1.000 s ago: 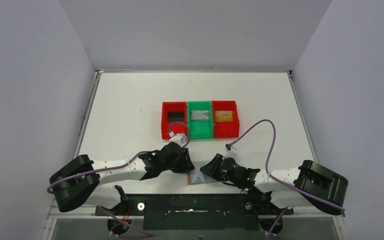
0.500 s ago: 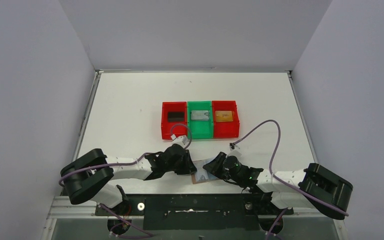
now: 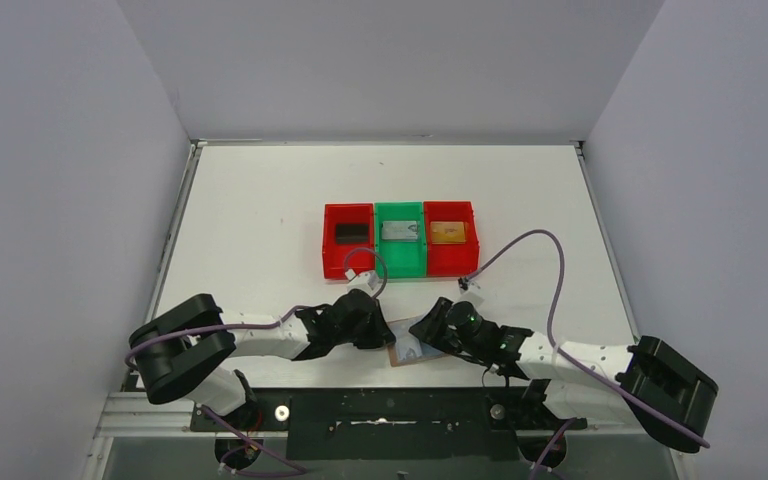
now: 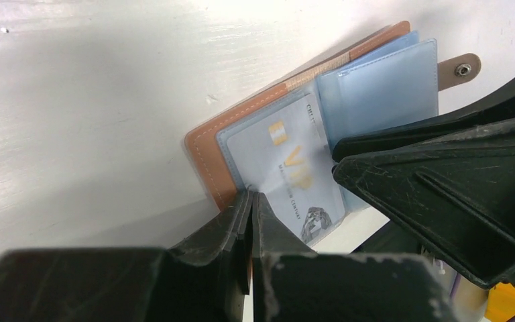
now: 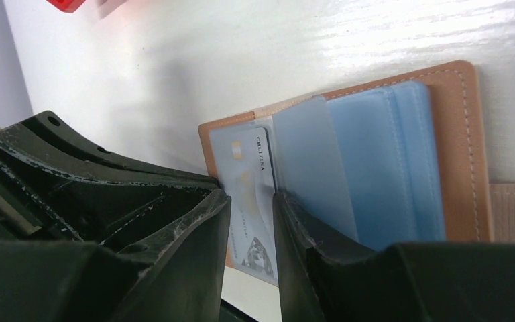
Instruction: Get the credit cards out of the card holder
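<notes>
The card holder [image 3: 405, 352], a tan leather wallet, lies open near the table's front edge between my two grippers. In the left wrist view its tan cover [image 4: 204, 157] and pale blue pockets show, with a silver-grey credit card [image 4: 288, 168] in the left pocket. My left gripper [image 4: 250, 198] is shut on the wallet's near edge. My right gripper [image 5: 251, 208] is open, its fingers astride the same card [image 5: 245, 174], one finger [image 5: 295, 221] on a blue pocket leaf. Black [image 3: 350, 232], silver [image 3: 399, 231] and gold [image 3: 448, 232] cards lie in the bins.
A row of bins stands mid-table: a red bin [image 3: 329, 250], a green bin [image 3: 400, 262], a red bin [image 3: 471, 255]. The wallet's strap tab [image 4: 461, 69] points away from my left gripper. The table's front edge is right beside the wallet.
Both arms have shifted posture, the right elbow swinging out to the right. Both grippers stay at the wallet, which has slid slightly to the right.
</notes>
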Motion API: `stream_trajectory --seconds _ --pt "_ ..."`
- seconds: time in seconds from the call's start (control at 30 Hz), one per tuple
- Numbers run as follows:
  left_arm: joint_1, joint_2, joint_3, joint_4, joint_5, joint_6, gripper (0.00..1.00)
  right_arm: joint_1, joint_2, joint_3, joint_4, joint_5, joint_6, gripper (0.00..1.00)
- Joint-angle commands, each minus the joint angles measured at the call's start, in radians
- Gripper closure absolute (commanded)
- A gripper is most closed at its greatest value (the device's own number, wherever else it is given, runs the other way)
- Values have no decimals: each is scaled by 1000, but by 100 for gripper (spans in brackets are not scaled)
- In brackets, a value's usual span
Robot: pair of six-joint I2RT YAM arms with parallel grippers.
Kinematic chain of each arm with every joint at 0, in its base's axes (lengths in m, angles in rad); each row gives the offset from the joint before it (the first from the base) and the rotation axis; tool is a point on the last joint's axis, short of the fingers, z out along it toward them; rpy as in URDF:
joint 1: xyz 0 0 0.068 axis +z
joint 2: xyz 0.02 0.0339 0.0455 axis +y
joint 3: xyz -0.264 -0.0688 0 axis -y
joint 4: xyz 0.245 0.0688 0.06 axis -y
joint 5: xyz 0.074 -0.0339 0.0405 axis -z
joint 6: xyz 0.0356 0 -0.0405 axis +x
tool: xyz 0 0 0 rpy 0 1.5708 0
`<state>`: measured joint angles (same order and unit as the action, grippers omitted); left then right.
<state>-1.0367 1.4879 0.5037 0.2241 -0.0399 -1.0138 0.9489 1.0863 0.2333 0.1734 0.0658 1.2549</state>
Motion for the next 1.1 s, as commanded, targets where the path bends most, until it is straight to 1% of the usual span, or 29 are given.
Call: stream_trajectory --seconds 0.0,0.07,0.2,0.33,0.43,0.53,0.67,0.73,0.87,0.97,1.07 --pt "-11 38 -34 -60 -31 25 100 -3 16 84 -174 30 -61 69" --pt "-11 37 -34 -65 -35 27 100 -3 33 78 -147 -10 -62 69" --pt "-11 36 -44 -63 -47 29 100 22 43 135 -272 60 -39 68" --pt "-11 44 -44 -63 -43 35 100 21 43 144 -285 59 -44 66" --pt "-11 44 -43 -69 -49 40 100 20 72 135 -243 12 -46 66" --pt "-11 48 -47 -59 -47 43 100 17 103 98 -163 -34 -13 71" --pt "-11 54 -45 -55 -42 41 100 12 106 21 21 -86 40 72" --pt "-11 53 -44 -55 -43 43 100 6 105 3 73 -98 50 73" --pt "-11 44 -42 -64 -46 43 100 4 82 -13 126 -104 57 79" --pt "-11 38 -45 -68 -49 45 100 -4 44 -54 185 -105 72 88" --pt "-8 31 -41 -81 -53 57 100 -32 9 -107 260 -132 85 98"
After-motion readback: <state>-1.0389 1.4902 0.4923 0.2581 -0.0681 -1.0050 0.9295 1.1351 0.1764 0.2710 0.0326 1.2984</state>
